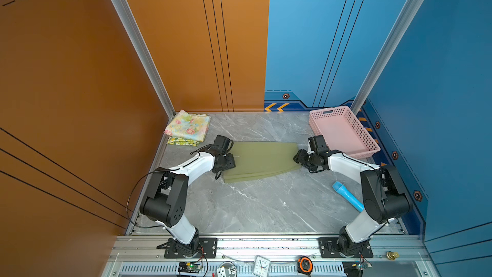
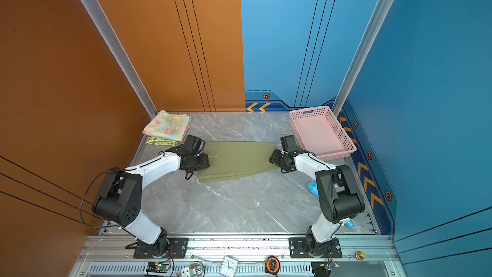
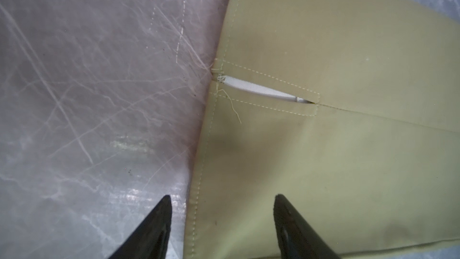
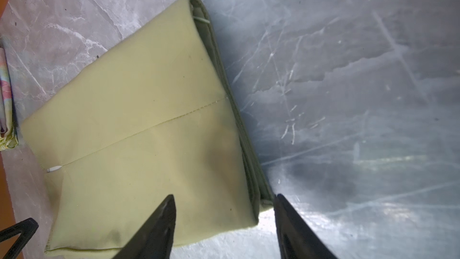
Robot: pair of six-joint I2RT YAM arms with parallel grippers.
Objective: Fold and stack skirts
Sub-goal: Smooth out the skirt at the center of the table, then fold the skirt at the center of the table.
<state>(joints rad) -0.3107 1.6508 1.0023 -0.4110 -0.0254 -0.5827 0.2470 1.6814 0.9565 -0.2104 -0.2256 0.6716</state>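
In both top views the grey marble table (image 1: pixel 266 209) takes up the whole cell floor. The olive green skirt (image 1: pixel 261 161) lies flat and folded around mid-table, with its layered edges on the near side and one arm at each end. The pink basket (image 1: pixel 368 135) sits in the far right corner.

The left gripper (image 3: pixel 222 198) is at the skirt's left end. In the left wrist view its fingers are apart, one over bare table and one over cloth, straddling the stitched edge and gripping nothing. The right gripper (image 4: pixel 225 196) is at the right end, also with fingers apart, one over the cloth and the other at the folded corner, gripping nothing.

The floral skirt (image 1: pixel 187 126) is folded in the far left corner, stacked on the lemon-print skirt (image 1: pixel 183 142), which peeks out at the near edge. A blue microphone-shaped thing (image 1: pixel 347 195) lies beside the right arm. A white strip (image 3: pixel 261 89) shows in the olive skirt's stitched slit.
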